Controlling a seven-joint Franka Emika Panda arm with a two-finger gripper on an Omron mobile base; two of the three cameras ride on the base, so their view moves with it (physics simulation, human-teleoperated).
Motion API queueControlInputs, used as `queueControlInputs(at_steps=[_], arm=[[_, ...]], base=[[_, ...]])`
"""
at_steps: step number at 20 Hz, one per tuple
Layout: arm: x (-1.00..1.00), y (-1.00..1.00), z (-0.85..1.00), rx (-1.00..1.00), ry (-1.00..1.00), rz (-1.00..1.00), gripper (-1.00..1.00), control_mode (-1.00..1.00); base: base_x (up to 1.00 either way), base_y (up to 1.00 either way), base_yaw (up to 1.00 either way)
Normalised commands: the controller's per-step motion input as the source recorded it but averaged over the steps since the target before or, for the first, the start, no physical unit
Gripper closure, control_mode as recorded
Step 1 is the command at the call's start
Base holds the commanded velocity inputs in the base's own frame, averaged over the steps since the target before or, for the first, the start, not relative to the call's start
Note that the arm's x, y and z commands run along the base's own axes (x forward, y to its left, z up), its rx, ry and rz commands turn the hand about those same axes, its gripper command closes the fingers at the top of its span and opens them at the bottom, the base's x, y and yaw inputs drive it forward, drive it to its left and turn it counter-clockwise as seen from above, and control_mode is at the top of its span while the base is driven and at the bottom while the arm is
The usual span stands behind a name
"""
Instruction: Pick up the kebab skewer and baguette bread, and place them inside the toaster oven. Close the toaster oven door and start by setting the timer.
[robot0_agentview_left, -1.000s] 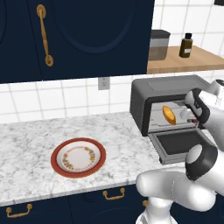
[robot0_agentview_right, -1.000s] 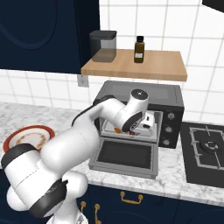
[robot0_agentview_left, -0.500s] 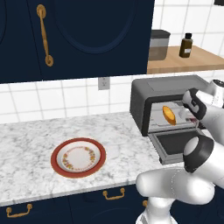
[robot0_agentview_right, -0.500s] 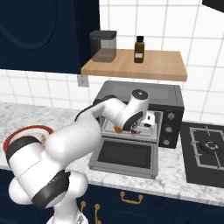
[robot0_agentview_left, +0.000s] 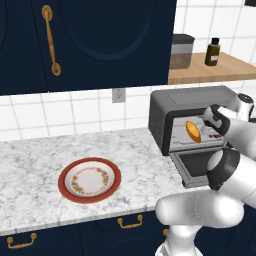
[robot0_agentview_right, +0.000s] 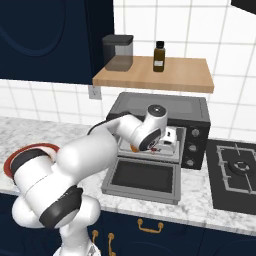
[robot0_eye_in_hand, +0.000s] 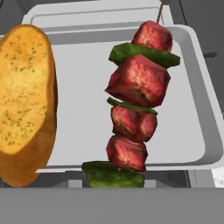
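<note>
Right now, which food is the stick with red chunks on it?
The kebab skewer. It has red meat chunks and green bits on a stick; the baguette bread beside it is one golden piece flecked with green.

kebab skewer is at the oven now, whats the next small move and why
Probably ease the kebab skewer a little lower and let it go. In the hand view it hangs over the grey tray beside the baguette bread, which already sits in the toaster oven. The toaster oven door lies open and flat, so closing it comes afterwards.

Even bright render, sharp (shadows seemingly faint).
</note>
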Motion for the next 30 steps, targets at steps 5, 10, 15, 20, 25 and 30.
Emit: queueControlInputs(at_steps=[5, 10, 15, 20, 25, 30], arm=[[0.27, 0.0, -0.15, 0.0, -0.04, 0.0, 1.0, -1.0], [0.14, -0.01, -0.11, 0.0, 0.0, 0.0, 1.0, -1.0], [0.0, -0.03, -0.14, 0.0, 0.0, 0.0, 1.0, -1.0], [0.03, -0.01, -0.02, 0.0, 0.0, 0.0, 1.0, -1.0], [-0.01, -0.02, -0.15, 0.0, 0.0, 0.0, -1.0, -1.0], [-0.05, 0.0, -0.22, -0.01, 0.0, 0.0, -1.0, -1.0]], base=[[0.0, 0.0, 0.0], [0.0, 0.0, 0.0], [0.0, 0.0, 0.0], [0.0, 0.0, 0.0], [0.0, 0.0, 0.0], [0.0, 0.0, 0.0]])
